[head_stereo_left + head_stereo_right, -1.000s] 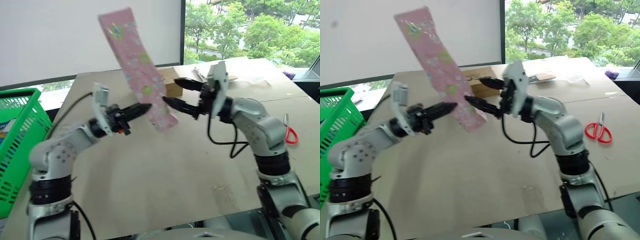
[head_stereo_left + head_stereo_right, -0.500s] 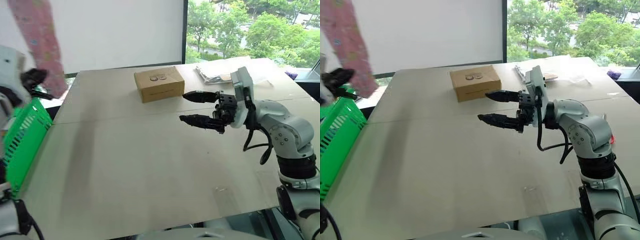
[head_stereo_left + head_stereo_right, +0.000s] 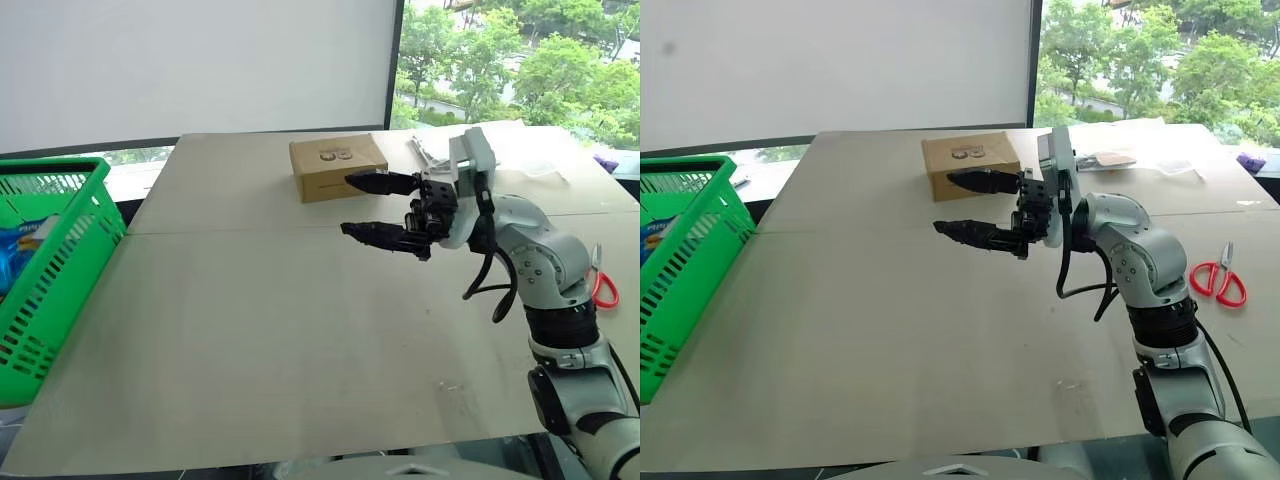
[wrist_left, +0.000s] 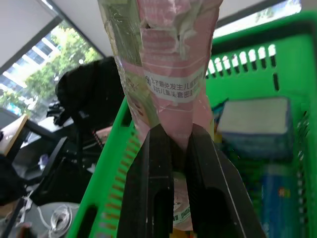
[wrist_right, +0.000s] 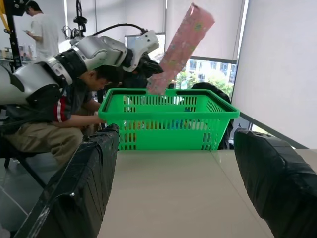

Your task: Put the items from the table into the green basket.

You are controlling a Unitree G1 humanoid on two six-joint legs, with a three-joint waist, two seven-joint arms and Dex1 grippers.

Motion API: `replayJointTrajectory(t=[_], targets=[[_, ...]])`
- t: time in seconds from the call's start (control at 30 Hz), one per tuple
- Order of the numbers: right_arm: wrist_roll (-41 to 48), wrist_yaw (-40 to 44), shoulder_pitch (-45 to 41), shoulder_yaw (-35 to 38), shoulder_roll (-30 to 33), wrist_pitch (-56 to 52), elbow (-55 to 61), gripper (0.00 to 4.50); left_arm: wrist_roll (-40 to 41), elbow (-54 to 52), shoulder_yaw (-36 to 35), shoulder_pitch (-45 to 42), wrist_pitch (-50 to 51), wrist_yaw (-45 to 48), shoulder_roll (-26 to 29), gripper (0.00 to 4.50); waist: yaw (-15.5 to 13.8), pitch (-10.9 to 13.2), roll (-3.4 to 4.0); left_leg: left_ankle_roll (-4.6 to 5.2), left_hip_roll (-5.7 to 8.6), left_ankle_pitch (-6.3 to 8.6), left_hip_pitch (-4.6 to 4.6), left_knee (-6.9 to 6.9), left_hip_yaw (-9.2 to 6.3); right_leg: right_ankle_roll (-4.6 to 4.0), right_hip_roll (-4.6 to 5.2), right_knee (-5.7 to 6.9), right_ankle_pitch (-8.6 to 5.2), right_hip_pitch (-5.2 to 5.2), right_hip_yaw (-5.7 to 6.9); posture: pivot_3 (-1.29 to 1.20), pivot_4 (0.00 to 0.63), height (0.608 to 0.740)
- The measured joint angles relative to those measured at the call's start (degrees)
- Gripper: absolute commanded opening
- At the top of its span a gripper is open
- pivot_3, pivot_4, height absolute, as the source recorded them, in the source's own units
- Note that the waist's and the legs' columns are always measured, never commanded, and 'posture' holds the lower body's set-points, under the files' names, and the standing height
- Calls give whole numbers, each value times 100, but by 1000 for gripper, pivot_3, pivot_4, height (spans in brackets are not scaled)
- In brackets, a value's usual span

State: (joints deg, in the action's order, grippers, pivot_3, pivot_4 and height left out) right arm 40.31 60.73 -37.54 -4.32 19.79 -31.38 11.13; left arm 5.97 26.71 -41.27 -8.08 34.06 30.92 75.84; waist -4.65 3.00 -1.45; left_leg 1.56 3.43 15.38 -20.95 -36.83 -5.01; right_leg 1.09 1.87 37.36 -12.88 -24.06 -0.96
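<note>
My left gripper (image 4: 181, 163) pinches the pink packet (image 5: 181, 45) tight, holding it up over the green basket (image 5: 168, 118). My right gripper (image 3: 372, 208) is wide open and holds nothing, above the table (image 3: 280, 340) near a brown box (image 3: 336, 166). Trees show outside the window.

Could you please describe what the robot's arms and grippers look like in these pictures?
The right arm is built of rounded silver-grey segments with black joint bands, and a black cable loops beside the forearm. A white block sits at its wrist. The right gripper has two long, tapered black fingers. The left arm shows the same silver-grey shells with black bands, and the left gripper has flat black fingers.
</note>
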Motion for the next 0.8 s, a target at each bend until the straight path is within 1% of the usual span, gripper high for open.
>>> replayJointTrajectory(t=[0.03,0.1,0.13,0.17,0.27,0.3,0.4,0.5,0.57,0.63,0.7,0.73,0.77,0.8], targets=[[-8,-1,0,-7,0,14,0,3930,-25,32,-44,12,-1,0,0,1215,-16,0,-7,0,0,0,0,0,0,0,1,1,0,0,0,198,0,740],[-22,-14,5,-21,-1,38,0,3930,-70,133,-115,22,-120,-7,2,2089,-56,-3,-13,-3,0,2,3,0,2,0,2,1,0,2,0,193,0,740],[-37,-27,9,-21,-4,41,0,3930,-83,160,-111,4,-197,-7,1,2347,-83,-3,-13,-4,0,2,3,0,2,0,2,1,0,2,0,193,0,740],[-53,-49,18,-23,-8,42,0,3930,-86,205,-102,-64,-280,-15,2,2979,-110,-4,-15,-4,0,2,3,0,0,0,3,1,0,1,3,193,0,740],[-78,-79,24,-25,-21,46,0,3930,-93,348,-78,-278,-501,-86,17,4183,-131,-5,-16,-4,0,2,3,0,1,0,3,3,0,1,3,193,0,740],[-83,-90,24,-25,-21,47,1,3930,-96,379,-74,-304,-548,-104,28,4486,-130,-5,-17,-5,0,2,3,0,1,0,3,2,0,1,2,193,0,740],[-105,-111,50,-23,-8,58,1,3930,-5,403,-3,-560,-844,-23,-15,4486,-134,-7,-19,-4,0,2,2,0,3,-1,3,2,0,1,1,193,0,740],[-150,-120,65,-23,2,81,1,3930,520,-176,94,-814,-1178,500,-466,4486,-195,-8,-20,-4,1,2,1,-2,5,-1,8,5,1,1,-1,183,0,740],[-254,-144,145,-25,64,173,-6,3930,1193,-1047,87,-739,-1032,967,-1084,4486,-227,-15,-24,-4,1,2,0,-6,10,-1,11,5,1,2,-5,183,0,740],[-468,-260,323,-26,134,279,-50,3930,1872,-1967,116,-489,-593,1239,-1715,4486,-229,-28,-44,0,1,4,-5,-12,14,-1,11,5,2,5,-10,183,0,740],[-729,-514,585,-11,250,296,-158,3930,2665,-3004,212,-88,71,1300,-2458,4486,-218,-33,-51,14,0,3,-8,-18,22,0,9,5,2,2,-18,164,0,740],[-844,-607,713,1,286,318,-239,3930,2897,-3427,405,124,242,1307,-2756,4486,-214,-33,-52,20,0,2,-6,-18,26,0,9,6,2,2,-23,146,0,740],[-1015,-731,864,2,311,394,-343,3930,3031,-3879,755,415,356,1289,-3070,4486,-194,-33,-52,29,-1,-4,-5,-18,30,-1,7,7,2,0,-29,146,0,740],[-1158,-825,968,-2,335,460,-420,3930,3065,-4131,1050,591,434,1255,-3272,4486,-181,-31,-51,29,-1,-4,-7,-19,30,-1,6,13,2,-3,-29,136,0,740]])
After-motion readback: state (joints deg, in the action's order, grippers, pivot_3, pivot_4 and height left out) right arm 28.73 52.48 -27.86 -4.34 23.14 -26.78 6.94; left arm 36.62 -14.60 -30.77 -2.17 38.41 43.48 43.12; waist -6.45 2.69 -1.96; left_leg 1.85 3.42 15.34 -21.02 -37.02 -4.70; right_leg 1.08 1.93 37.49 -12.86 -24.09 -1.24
